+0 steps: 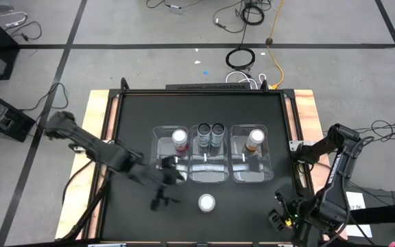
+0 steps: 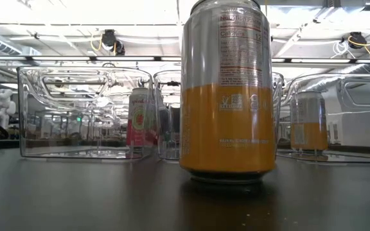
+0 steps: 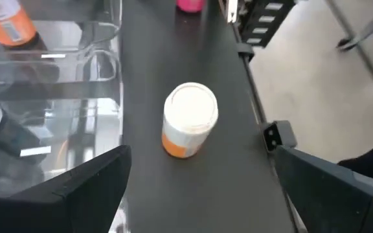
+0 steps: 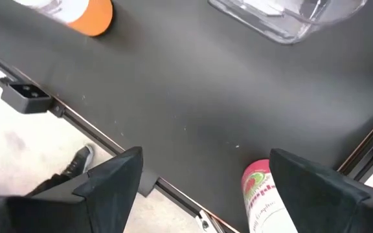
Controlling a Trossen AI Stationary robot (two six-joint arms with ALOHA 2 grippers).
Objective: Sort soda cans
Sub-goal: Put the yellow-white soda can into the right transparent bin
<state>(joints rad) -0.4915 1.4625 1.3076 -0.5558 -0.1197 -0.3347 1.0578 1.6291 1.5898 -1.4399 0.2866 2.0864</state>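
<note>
Orange and silver mark the lone can point(image 1: 206, 202) standing upright on the black counter point(image 1: 136, 116), its long axis vertical and its round top turned straight up at the overhead camera. It is set apart from the three clear bins point(image 1: 209, 173), on the near side of the middle one. From table height the same can point(image 2: 227, 90) is seen with its label facing the camera, silver above, orange below.

Inside the bins, every can is likewise upright, top up. A pink can point(image 1: 179, 140) is held by the left bin, two black cans point(image 1: 210, 132) side by side by the middle bin, and a second orange can point(image 1: 255, 139) by the right bin.

The left tool point(image 1: 162, 192) is placed just beside the loose can, on its left, near the left bin's front corner. Its fingers point(image 3: 83, 184) are spread wide and nothing is gripped; the can point(image 3: 190, 120) is seen ahead, between them but clear of both.

The right tool point(image 4: 203, 184) is parked by the counter's near right corner, fingers parted and empty. Another pink can point(image 4: 259, 194) is seen just by one finger, its top not visible; whether it is touched cannot be told.
</note>
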